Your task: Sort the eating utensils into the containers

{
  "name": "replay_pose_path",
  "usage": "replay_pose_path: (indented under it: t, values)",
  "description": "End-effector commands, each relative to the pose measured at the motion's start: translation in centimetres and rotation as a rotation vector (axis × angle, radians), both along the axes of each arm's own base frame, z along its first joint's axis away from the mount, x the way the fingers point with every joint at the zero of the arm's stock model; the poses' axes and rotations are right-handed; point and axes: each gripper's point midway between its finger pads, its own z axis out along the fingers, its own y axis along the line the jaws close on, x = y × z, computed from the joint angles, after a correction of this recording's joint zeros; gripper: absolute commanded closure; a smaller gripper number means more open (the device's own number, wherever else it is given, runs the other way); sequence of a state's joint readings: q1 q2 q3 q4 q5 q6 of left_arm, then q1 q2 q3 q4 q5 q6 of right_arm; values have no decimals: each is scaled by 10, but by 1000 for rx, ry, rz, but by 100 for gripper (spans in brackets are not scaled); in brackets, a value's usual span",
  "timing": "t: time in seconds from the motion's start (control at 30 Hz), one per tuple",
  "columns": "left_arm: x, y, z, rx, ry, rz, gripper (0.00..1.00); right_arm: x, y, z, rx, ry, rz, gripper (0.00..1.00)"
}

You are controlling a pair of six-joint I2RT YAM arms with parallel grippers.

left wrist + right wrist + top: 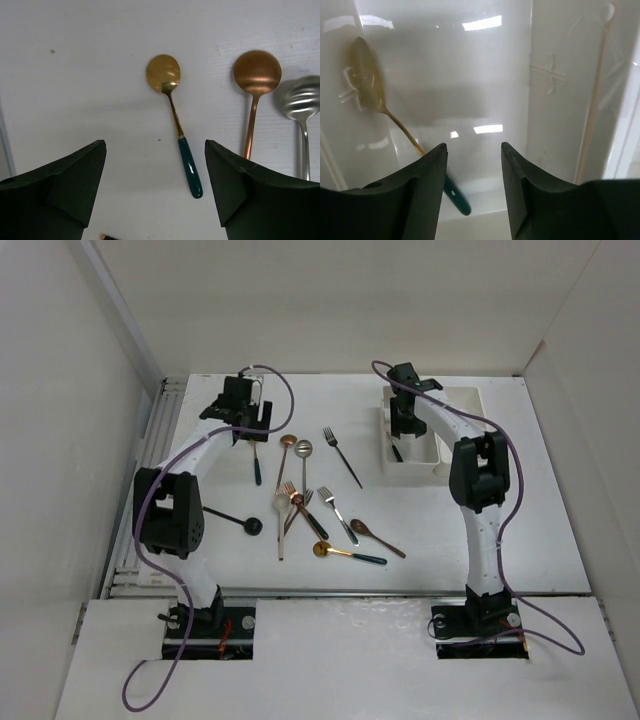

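A gold spoon with a teal handle [365, 75] lies slanted on the floor of one white bin [462, 400] at the far right. The other spoons and forks [300, 502] lie scattered flat on the bench [500, 540], a green-handled gold spoon [163, 73] near a copper spoon [256, 75].

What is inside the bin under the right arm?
A gold spoon with a dark green handle lies in the bin; the fingers hide part of that handle and the near floor.

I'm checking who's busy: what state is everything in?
White rectangular plastic bin: upright, holds a spoon.
Gold metal spoon with dark green handle, in bin: lying loose.
Matching gold spoon on table: lying flat, untouched.
Left end effector: open, empty, aimed at table spoon.
Right end effector: open, empty, inside bin.
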State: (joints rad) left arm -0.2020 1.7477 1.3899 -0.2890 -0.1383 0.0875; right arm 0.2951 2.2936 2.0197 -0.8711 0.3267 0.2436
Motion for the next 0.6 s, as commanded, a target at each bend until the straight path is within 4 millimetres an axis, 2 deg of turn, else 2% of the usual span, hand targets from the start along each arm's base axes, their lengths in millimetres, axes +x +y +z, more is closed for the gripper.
replay_pose_path:
  t: [0.0,0.07,0.1,0.13,0.17,0.23,0.27,0.3,0.33,0.4,0.5,0.57]
  values:
    - [-10,-17,-35,-28,129,-31,23,13,3,65,45,-145,-4,47]
    - [-14,-21,-57,-49,190,-25,25,8,1,80,51,-167,-4,46]
    - [-14,-22,-61,-54,205,-31,26,8,1,87,56,-181,-4,46]
    - [-15,-22,-67,-52,217,-30,26,2,-1,84,51,-167,-4,46]
    - [-15,-22,-72,-49,229,-30,28,1,-1,95,60,-194,-4,45]
    - [-17,-22,-89,-46,273,-20,30,-2,-2,99,63,-205,-4,45]
    - [-16,-20,-91,-38,283,-4,33,-5,-2,98,63,-204,-4,45]
    - [-14,-21,-96,-36,291,-4,37,-5,-4,105,59,-219,-8,45]
    - [-16,-21,-105,-35,322,5,40,-7,-5,100,55,-206,-8,45]
    - [-15,-21,-106,-33,330,6,50,-11,-6,106,58,-215,-8,45]
    - [-22,-27,-117,-61,372,-18,62,-15,-7,104,55,-206,-8,45]
    - [-30,-30,-121,-75,406,-29,77,-16,-8,115,62,-229,-8,45]
